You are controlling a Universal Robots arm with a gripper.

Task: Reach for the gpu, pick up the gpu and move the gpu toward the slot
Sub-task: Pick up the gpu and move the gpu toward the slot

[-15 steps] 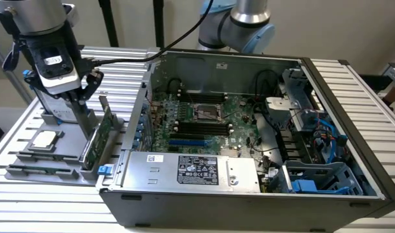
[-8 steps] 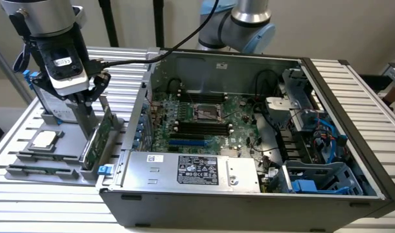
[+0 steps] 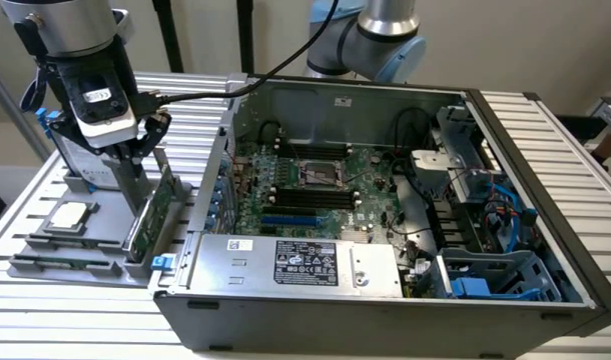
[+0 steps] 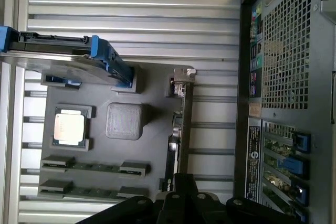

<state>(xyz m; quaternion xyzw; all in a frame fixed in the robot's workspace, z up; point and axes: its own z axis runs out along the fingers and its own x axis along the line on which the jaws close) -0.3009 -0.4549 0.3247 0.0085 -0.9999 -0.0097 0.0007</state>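
Note:
The gpu is a thin green card standing on its long edge in the grey holder tray, just outside the open computer case at the exterior view's left. In the wrist view the gpu appears edge-on as a dark sliver, with its silver bracket at the far end. My gripper is right over the card's top edge. Its dark fingertips sit together above the card's near end. The card still rests in the tray. The motherboard's blue slot lies inside the case.
The tray also holds a silver hard drive with blue rails, a processor chip and two memory sticks. The case's perforated rear wall rises close beside the card. A power supply box fills the case's front.

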